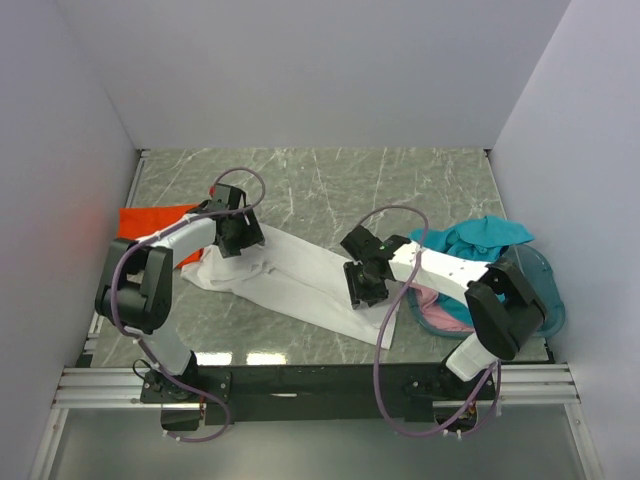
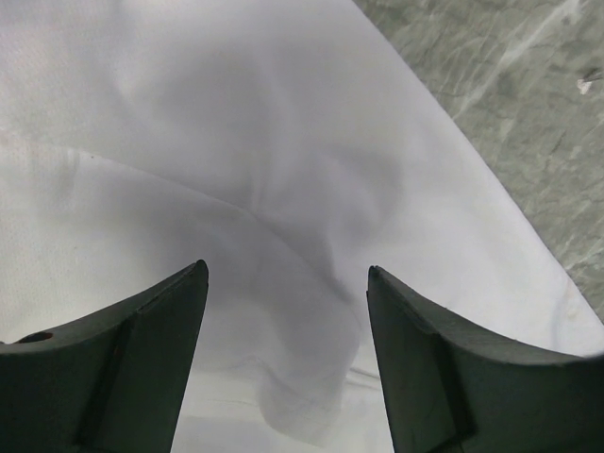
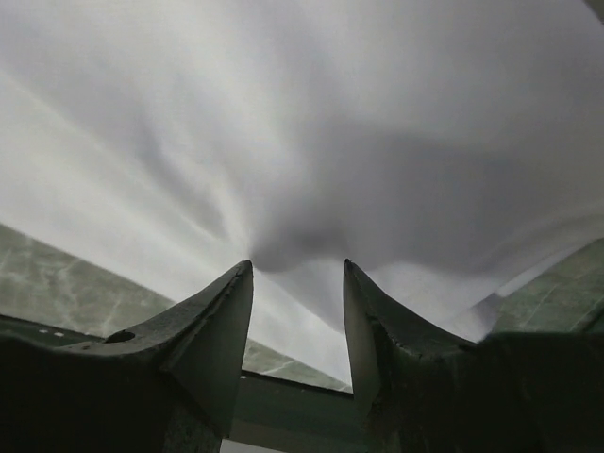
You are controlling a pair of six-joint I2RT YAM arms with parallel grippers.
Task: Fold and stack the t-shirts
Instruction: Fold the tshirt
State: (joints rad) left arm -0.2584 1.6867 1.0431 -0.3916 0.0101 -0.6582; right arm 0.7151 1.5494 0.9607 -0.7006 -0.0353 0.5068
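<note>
White t-shirt (image 1: 300,275) lies stretched diagonally across the marble table (image 1: 330,175), centre front. Left gripper (image 2: 286,274) sits over its upper-left end, fingers spread wide, nothing held. Right gripper (image 3: 297,267) is part open over the same cloth, pinching nothing. Orange t-shirt (image 1: 150,218) lies at the far left.

Your L hand (image 2: 286,267) sits w/ fingers spread wide, white t-shirt (image 2: 236,132) showing btwn them. Shirt fills most of the frame, w/ a soft crease running down the middle. Its edge cuts diagonally top-right, w/ green marbled surface (image 2: 510,85) beyond.
</note>
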